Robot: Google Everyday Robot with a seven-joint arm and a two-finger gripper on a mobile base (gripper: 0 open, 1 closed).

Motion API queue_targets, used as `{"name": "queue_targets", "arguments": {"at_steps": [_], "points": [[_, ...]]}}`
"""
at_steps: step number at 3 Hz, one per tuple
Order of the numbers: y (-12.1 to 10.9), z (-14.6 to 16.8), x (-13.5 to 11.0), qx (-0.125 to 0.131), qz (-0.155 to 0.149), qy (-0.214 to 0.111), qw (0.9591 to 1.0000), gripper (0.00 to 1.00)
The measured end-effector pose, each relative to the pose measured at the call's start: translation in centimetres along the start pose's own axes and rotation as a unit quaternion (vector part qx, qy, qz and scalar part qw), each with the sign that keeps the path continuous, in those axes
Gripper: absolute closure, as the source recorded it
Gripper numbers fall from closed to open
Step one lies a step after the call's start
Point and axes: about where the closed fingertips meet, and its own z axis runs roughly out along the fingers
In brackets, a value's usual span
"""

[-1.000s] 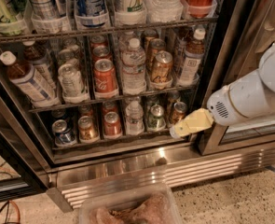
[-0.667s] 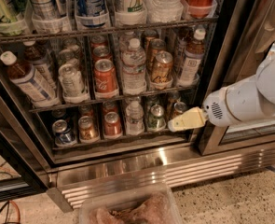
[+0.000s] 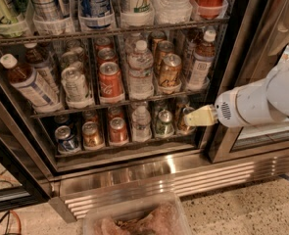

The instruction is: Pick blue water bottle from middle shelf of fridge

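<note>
The brown bottle [image 3: 201, 62] stands upright at the right end of the middle shelf [image 3: 119, 103], in the lane next to the fridge's [image 3: 242, 43] black door frame. It has a white cap, brown liquid at the neck and a pale label. A gold can [image 3: 169, 70] is just to its left, then a clear water bottle [image 3: 140, 70] and a red can [image 3: 109, 80]. A similar bottle [image 3: 26, 82] leans at the far left.

The white arm [image 3: 261, 99] reaches in from the right. Its gripper [image 3: 199, 116] points left, below the bottle and just under the shelf's front rail, apart from the bottle. I cannot tell whether the jaws are apart or together.

Compared with a second ago, the gripper has shifted a little at the same height; the bottles and cans have not moved.
</note>
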Motion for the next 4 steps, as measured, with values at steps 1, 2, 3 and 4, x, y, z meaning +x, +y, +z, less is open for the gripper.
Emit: {"name": "queue_targets", "arguments": {"at_steps": [1, 2, 3, 4], "points": [[-0.1, 0.0, -0.1, 0.002, 0.001, -0.001, 1.0000, 0.13], [-0.1, 0.0, -0.1, 0.002, 0.001, -0.001, 1.0000, 0.00], [0.3, 0.8, -0.5, -0.008, 0.007, -0.025, 0.9996, 0.00], [0.7, 2.5, -1.3, -0.028, 0.040, -0.060, 0.9970, 0.00]]}}
